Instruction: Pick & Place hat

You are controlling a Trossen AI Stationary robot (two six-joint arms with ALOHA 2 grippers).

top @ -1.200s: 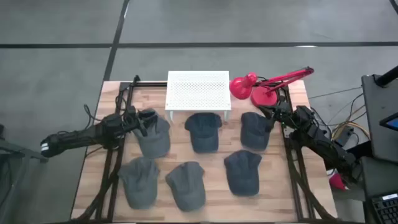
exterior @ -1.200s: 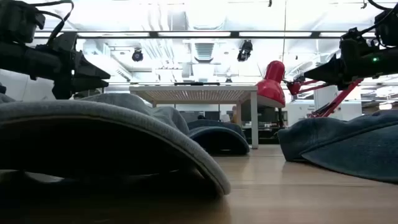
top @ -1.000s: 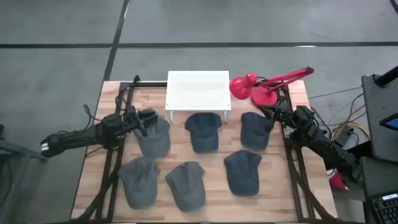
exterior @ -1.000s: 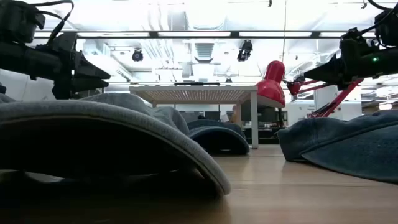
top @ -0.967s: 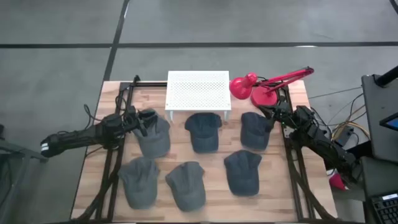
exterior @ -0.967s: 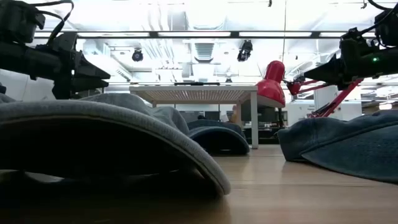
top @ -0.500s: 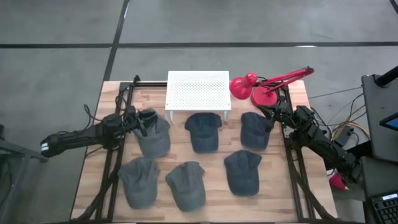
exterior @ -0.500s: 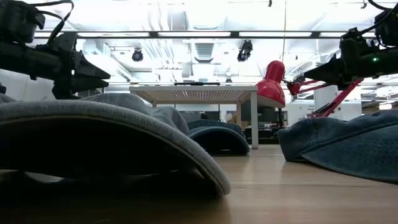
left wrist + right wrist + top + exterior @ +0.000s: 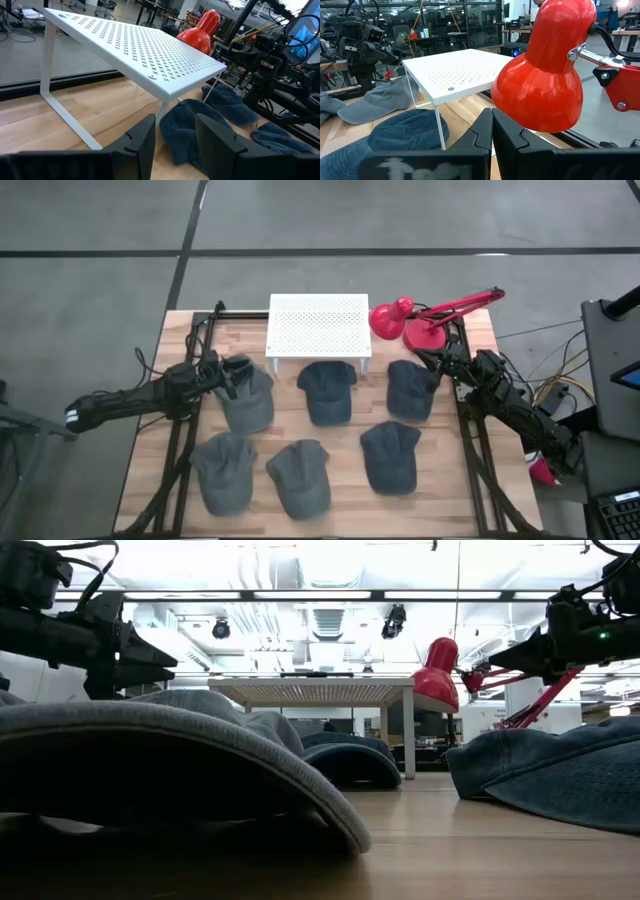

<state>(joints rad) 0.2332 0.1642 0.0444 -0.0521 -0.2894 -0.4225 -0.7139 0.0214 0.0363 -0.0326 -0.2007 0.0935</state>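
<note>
Several dark grey-blue hats lie crown up on the wooden table, in a far row and a near row. My left gripper hovers level over the far-left hat, open, with nothing between its fingers. In the low view it hangs clear above that hat. My right gripper is shut and empty. It hangs level at the far-right hat's right side, pointing toward the red lamp.
A white perforated shelf on thin legs stands at the far middle, just beyond the far-middle hat. A red desk lamp stands at the far right corner. Dark rails run along the left and right table edges.
</note>
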